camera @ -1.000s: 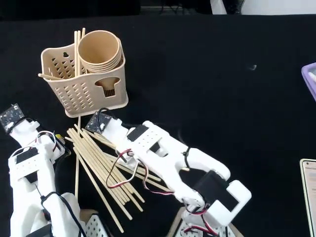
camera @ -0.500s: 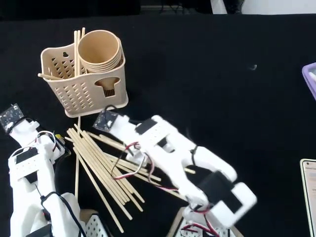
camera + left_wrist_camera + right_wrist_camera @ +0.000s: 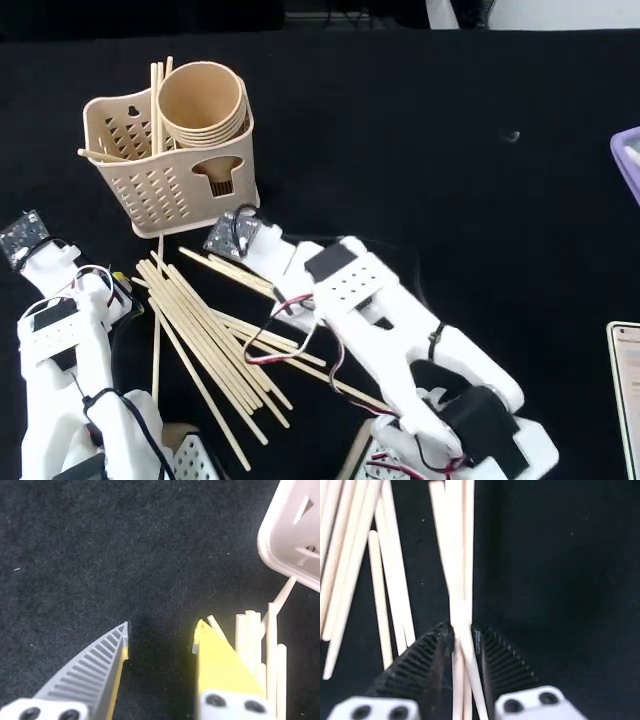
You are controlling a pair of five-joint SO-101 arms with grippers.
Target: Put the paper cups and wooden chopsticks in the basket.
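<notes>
A beige basket (image 3: 170, 170) stands at the back left with a stack of paper cups (image 3: 201, 101) and a few chopsticks (image 3: 158, 95) upright in it. Several wooden chopsticks (image 3: 205, 335) lie fanned on the black table in front of it. My right gripper (image 3: 462, 632) is shut on a few chopsticks (image 3: 456, 565), whose ends stick out ahead of the fingertips; from above that arm's wrist (image 3: 238, 237) sits just in front of the basket. My left gripper (image 3: 160, 632) stands open over bare cloth, chopstick ends (image 3: 260, 635) beside one finger and the basket's corner (image 3: 292, 535) beyond.
A purple container (image 3: 628, 155) sits at the table's right edge, and a white card (image 3: 627, 370) lies below it. The left arm (image 3: 60, 330) rests at the front left. Black cloth stretches open to the right of the basket.
The right arm has risen, lifting a few chopsticks out of the pile. The left arm has stayed still.
</notes>
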